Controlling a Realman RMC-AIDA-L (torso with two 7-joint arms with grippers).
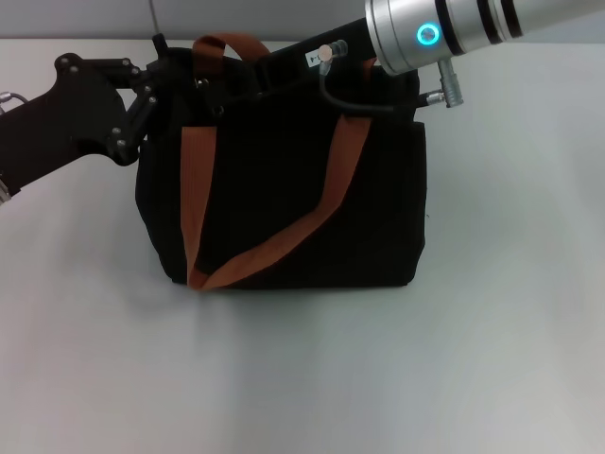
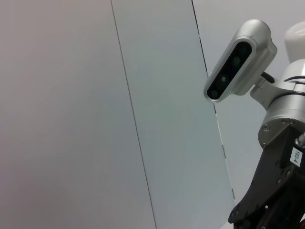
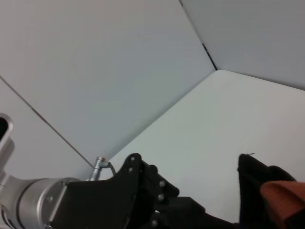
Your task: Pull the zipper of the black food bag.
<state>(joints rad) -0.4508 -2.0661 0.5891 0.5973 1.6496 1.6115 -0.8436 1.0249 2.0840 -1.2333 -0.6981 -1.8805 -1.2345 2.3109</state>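
The black food bag (image 1: pixel 284 208) stands upright in the middle of the white table, its orange-brown straps (image 1: pixel 331 189) forming a V on the front. My left gripper (image 1: pixel 184 80) reaches in from the left and sits at the bag's top left corner, beside the raised handle (image 1: pixel 227 44). My right gripper (image 1: pixel 274 66) comes from the upper right and lies across the bag's top edge. The zipper is hidden in every view. The right wrist view shows a bag corner (image 3: pixel 252 181) and the left gripper's black body (image 3: pixel 143 191).
The white table (image 1: pixel 302 378) spreads out in front of and beside the bag. The right arm's silver forearm with a blue ring light (image 1: pixel 428 35) hangs over the bag's top right. The left wrist view shows wall panels and the right wrist camera (image 2: pixel 238 62).
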